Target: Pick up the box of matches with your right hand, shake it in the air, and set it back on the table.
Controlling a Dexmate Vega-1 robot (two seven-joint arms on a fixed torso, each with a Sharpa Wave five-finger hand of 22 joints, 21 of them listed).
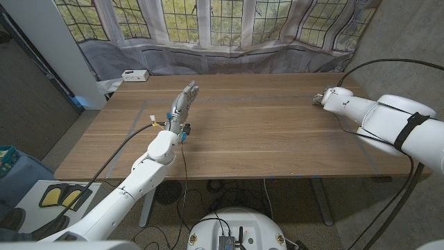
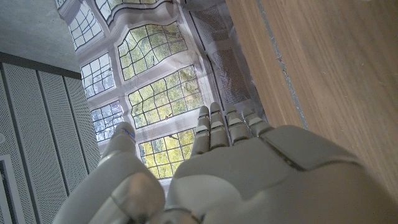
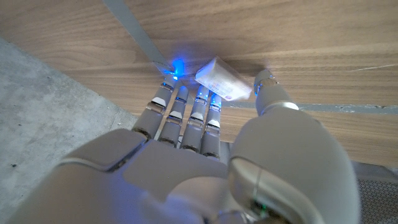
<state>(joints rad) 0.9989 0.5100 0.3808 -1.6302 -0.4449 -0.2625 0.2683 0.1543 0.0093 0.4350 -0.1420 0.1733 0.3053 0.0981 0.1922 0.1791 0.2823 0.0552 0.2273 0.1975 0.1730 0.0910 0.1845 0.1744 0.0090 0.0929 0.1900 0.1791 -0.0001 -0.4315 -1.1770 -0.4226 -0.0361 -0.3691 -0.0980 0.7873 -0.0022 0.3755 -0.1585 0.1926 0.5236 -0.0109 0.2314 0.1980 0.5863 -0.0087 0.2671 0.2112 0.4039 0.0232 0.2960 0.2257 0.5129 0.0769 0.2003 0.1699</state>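
The box of matches (image 3: 224, 79) is small and pale and lies against the wooden table (image 1: 263, 132) near its far right corner. My right hand (image 1: 331, 98) is down at table level around it. In the right wrist view my right hand (image 3: 211, 143) has its fingertips (image 3: 205, 99) on one long side of the box and its thumb (image 3: 268, 87) at the box's end, not yet pinching it. My left hand (image 1: 183, 104) stands over the table's left part, fingers straight and apart from any object; the left wrist view shows my left hand (image 2: 230, 162) holding nothing.
A small white device (image 1: 134, 75) sits at the table's far left corner. Grey tape lines (image 1: 229, 104) cross the tabletop. A draped curtain (image 1: 229, 59) and windows run behind the far edge. A cable (image 1: 388, 64) arcs over my right arm.
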